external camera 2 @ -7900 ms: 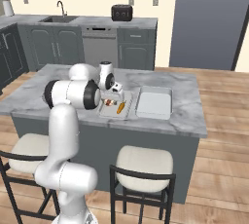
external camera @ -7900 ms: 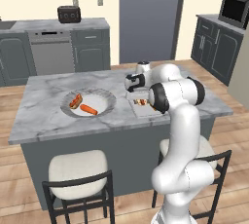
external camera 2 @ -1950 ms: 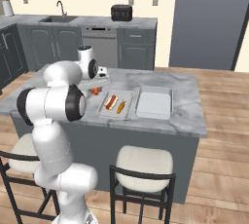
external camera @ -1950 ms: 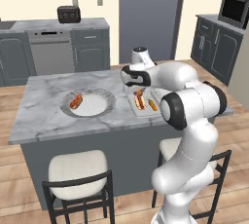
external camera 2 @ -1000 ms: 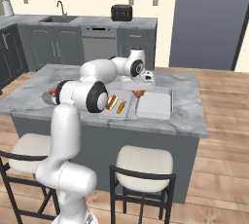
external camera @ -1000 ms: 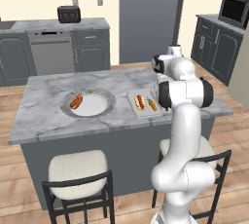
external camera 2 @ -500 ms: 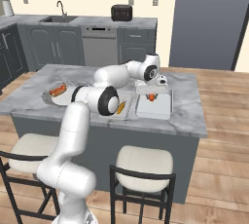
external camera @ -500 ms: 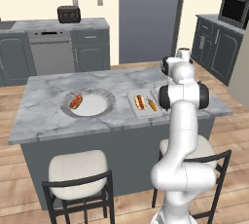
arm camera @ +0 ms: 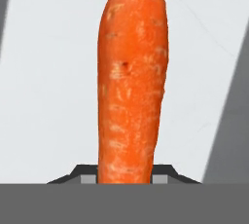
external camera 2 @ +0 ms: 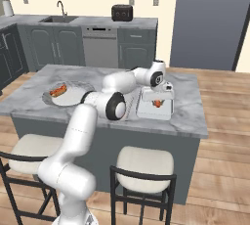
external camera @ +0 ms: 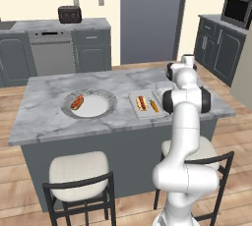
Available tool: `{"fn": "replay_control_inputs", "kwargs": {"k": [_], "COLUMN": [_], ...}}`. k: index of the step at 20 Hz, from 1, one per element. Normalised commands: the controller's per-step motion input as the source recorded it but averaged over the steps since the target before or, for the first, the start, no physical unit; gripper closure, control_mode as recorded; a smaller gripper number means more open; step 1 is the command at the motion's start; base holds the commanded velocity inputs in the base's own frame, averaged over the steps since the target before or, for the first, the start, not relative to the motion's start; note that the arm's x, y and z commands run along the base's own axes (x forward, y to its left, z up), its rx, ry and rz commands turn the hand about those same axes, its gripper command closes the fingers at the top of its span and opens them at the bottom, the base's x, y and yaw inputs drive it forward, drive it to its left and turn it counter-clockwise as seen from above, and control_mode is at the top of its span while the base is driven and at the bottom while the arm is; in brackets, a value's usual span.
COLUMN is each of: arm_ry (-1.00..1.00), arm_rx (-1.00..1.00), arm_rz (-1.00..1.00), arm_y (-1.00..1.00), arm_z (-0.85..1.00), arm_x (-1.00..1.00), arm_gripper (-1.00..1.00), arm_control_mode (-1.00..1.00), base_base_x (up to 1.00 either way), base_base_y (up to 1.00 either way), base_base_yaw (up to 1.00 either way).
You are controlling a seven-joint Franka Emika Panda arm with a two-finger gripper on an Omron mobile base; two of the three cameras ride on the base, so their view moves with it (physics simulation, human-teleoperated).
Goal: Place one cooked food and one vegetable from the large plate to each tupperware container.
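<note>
One carrot (arm camera: 131,82) gripped in jaws, long axis pointing straight ahead, over tupperware container (external camera 2: 149,109).

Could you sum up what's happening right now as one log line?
gripper: shut on carrot | over second container | first container: hot dog, carrot | plate: one hot dog

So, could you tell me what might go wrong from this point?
The carrot is pinched at one end only, so it might swing or slip before it reaches the tray. The gripper hovers low over that tray's floor and could bump it. One hot dog remains on the plate, so a further trip is needed.
</note>
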Motion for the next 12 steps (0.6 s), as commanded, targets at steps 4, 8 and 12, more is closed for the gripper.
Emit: {"fn": "replay_control_inputs", "kwargs": {"k": [4,8,12], "arm_ry": [0.0,0.0,0.0], "arm_rx": [0.0,0.0,0.0], "arm_rz": [0.0,0.0,0.0], "arm_y": [-0.09,-0.02,0.0], "arm_z": [-0.13,0.0,0.0], "arm_x": [0.0,0.0,-0.01], "arm_gripper": [1.0,-1.0,-1.0], "arm_control_mode": [-1.0,-1.0,-1.0], "base_base_x": [0.0,0.0,0.0], "base_base_y": [0.0,0.0,0.0], "base_base_yaw": [0.0,0.0,0.0]}}
